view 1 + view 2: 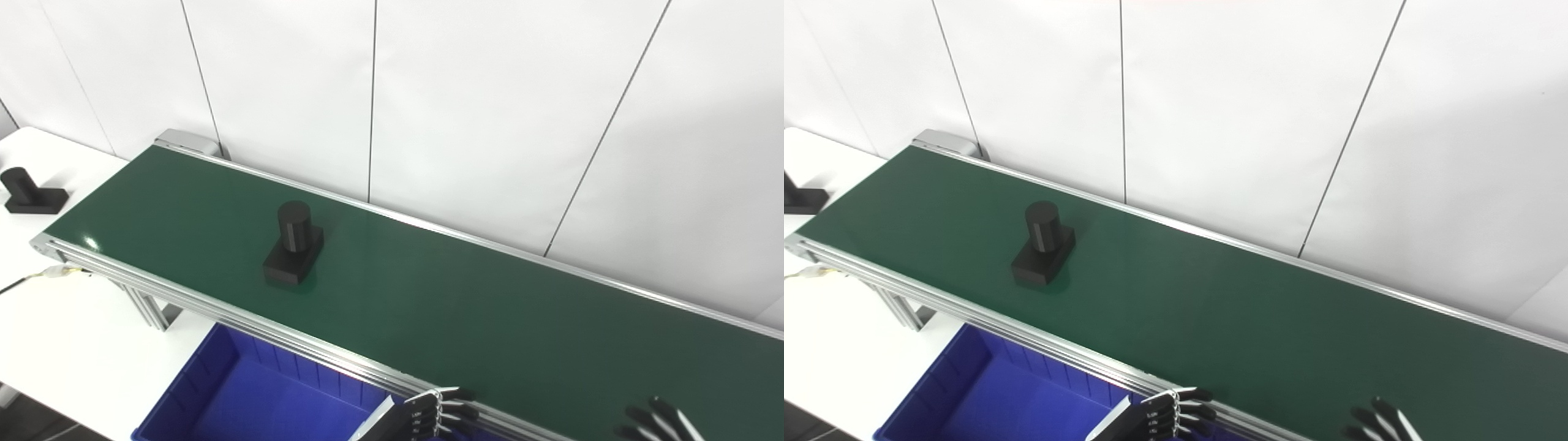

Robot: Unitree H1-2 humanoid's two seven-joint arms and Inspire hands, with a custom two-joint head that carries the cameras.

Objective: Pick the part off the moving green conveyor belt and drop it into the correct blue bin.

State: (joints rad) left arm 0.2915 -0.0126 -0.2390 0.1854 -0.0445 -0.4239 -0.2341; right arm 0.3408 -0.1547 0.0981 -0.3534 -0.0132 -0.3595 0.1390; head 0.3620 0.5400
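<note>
A black part, an upright cylinder on a rectangular base, stands on the green conveyor belt left of its middle. My left hand hovers at the bottom edge by the belt's near rail, fingers spread and holding nothing, well to the right of the part. Only the fingertips of my right hand show at the bottom right over the belt, apart from one another and empty. A blue bin sits below the belt's near rail at the lower left.
A second black part of the same shape rests on the white table at the far left. A cable with a yellow connector lies near the belt's left end. White wall panels stand right behind the belt.
</note>
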